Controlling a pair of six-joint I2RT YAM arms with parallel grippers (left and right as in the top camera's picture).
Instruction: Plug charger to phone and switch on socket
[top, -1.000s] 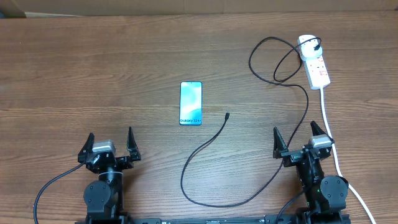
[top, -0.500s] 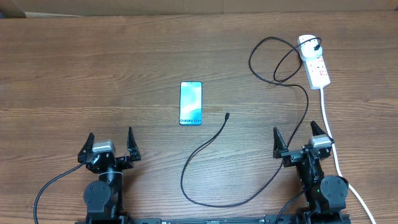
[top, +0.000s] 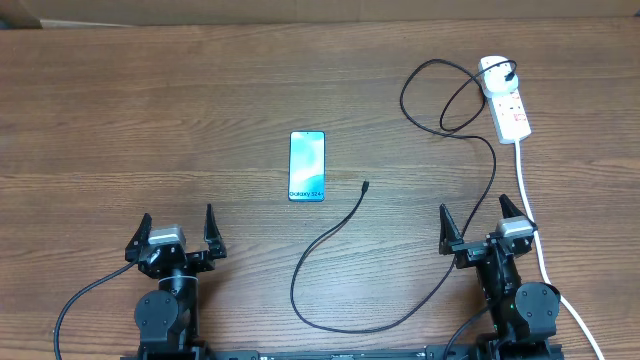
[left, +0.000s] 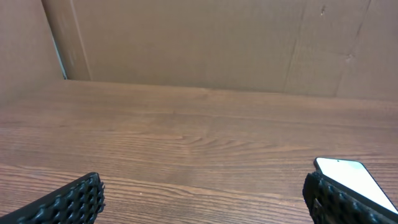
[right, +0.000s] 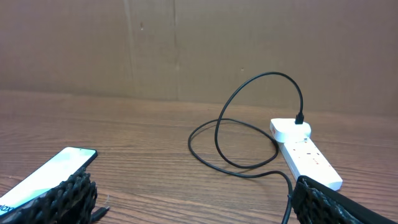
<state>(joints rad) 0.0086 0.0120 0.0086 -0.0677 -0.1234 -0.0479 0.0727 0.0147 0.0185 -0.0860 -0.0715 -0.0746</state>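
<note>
**Overhead.** Wooden table (top: 150, 100).
- Phone (top: 307, 166): flat mid-table, screen up, "Galaxy S24+" end toward the arms.
- Charger (top: 293, 285): its small plug tip (top: 366, 186) lies just right of the phone's near corner, not touching. The cable loops toward the near edge, then runs up to the socket (top: 508, 105) at far right.
- Black plug (top: 511, 72): seated in the white adapter on the socket's far end.
- White cord (top: 528, 200): trails from the socket toward the near edge.
- Left gripper (top: 178, 215), right gripper (top: 473, 206): jaws spread wide, holding nothing.

**Left wrist.** Pads (left: 74, 202) far apart; phone corner at right.

**Right wrist.** Phone at left, socket at right, coiled cable between (switch position unreadable).
</note>
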